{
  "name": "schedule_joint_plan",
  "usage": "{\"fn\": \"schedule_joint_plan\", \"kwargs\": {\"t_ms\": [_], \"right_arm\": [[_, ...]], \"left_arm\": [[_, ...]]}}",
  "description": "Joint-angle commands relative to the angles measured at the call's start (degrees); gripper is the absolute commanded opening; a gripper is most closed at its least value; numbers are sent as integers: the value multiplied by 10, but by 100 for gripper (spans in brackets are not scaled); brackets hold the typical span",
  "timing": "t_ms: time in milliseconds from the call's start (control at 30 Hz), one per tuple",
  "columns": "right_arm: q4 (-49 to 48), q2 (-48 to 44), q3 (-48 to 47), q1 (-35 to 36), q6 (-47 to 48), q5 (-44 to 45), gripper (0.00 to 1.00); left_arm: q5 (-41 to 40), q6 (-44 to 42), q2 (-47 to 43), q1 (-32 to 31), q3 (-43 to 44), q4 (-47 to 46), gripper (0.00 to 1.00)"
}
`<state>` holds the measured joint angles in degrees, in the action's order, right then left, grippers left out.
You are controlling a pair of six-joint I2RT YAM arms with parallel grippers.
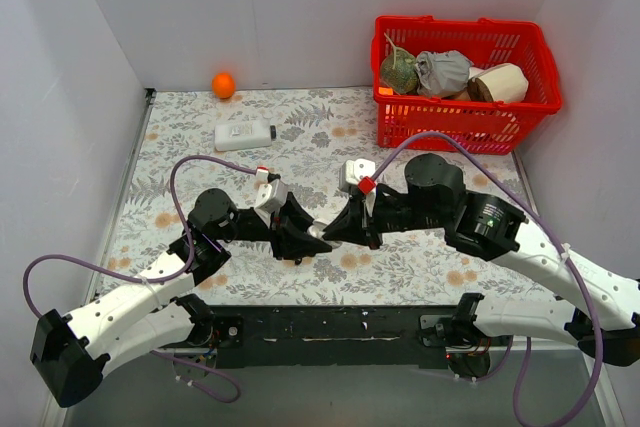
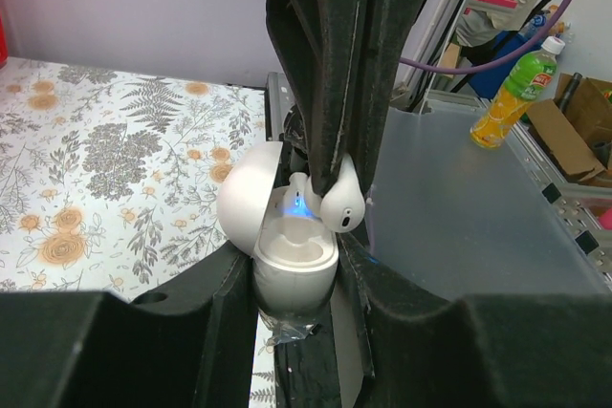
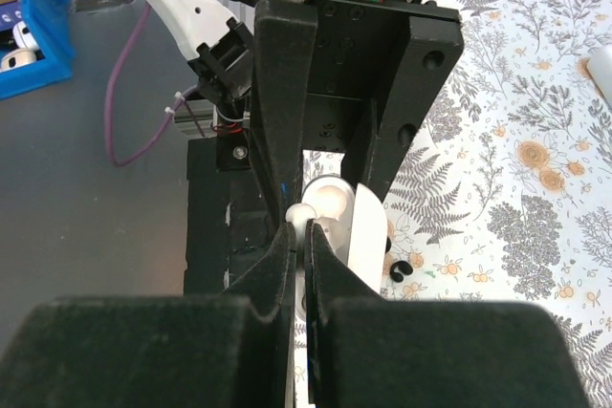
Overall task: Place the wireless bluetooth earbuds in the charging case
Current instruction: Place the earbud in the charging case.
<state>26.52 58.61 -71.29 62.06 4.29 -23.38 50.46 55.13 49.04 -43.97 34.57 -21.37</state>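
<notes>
The charging case [image 2: 295, 269] is white and egg-shaped, with its lid [image 2: 245, 203] swung open to the left and a blue light glowing inside. My left gripper [image 2: 295, 286] is shut on the case body and holds it above the table. My right gripper [image 3: 306, 236] is shut on one earbud [image 2: 342, 205], which is white here, not black. It holds the earbud at the case's right rim, just above the open well. The earbud tip [image 3: 299, 215] pokes past the right fingertips, next to the lid [image 3: 368, 231]. Both grippers meet mid-table [image 1: 318, 231]. I see no second earbud.
A red basket [image 1: 465, 82] with wrapped items stands at the back right. An orange ball [image 1: 223, 84] and a white bottle [image 1: 244, 134] lie at the back left. Small black loops [image 3: 397, 271] lie on the floral cloth beside the case. A black base plate [image 1: 330, 327] runs along the near edge.
</notes>
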Motion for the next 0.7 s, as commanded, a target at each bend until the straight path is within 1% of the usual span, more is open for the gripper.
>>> {"fn": "schedule_joint_plan", "kwargs": {"t_ms": [0, 300, 467, 667], "right_arm": [[-46, -2, 9, 8, -16, 25, 1], [-62, 7, 14, 10, -19, 50, 1], [-49, 14, 10, 12, -16, 52, 1], [-11, 27, -9, 18, -5, 65, 1]], "left_arm": [[-4, 7, -3, 3, 14, -18, 0], [-6, 11, -4, 3, 10, -22, 0], [-11, 11, -9, 3, 8, -22, 0], [-20, 7, -10, 3, 9, -20, 0]]}}
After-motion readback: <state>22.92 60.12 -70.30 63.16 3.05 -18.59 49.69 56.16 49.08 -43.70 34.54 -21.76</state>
